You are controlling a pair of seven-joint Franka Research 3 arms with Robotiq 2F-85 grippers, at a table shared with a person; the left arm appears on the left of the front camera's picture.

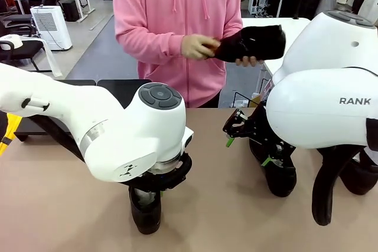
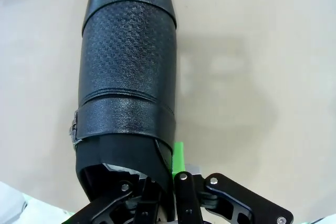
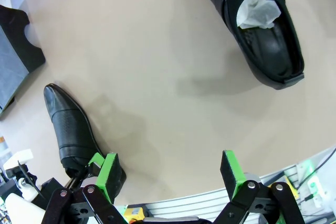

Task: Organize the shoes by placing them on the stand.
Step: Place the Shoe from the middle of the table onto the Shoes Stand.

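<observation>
While right jaws gape empty, left jaws pinch the rim of a shoe (image 2: 126, 77).

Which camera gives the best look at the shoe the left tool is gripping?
Left wrist view: the shoe runs toe to collar, close up, the left tool shut on its collar. Front view: its end below the left arm. Right wrist view: a small shoe at the left, probably the same one.
</observation>
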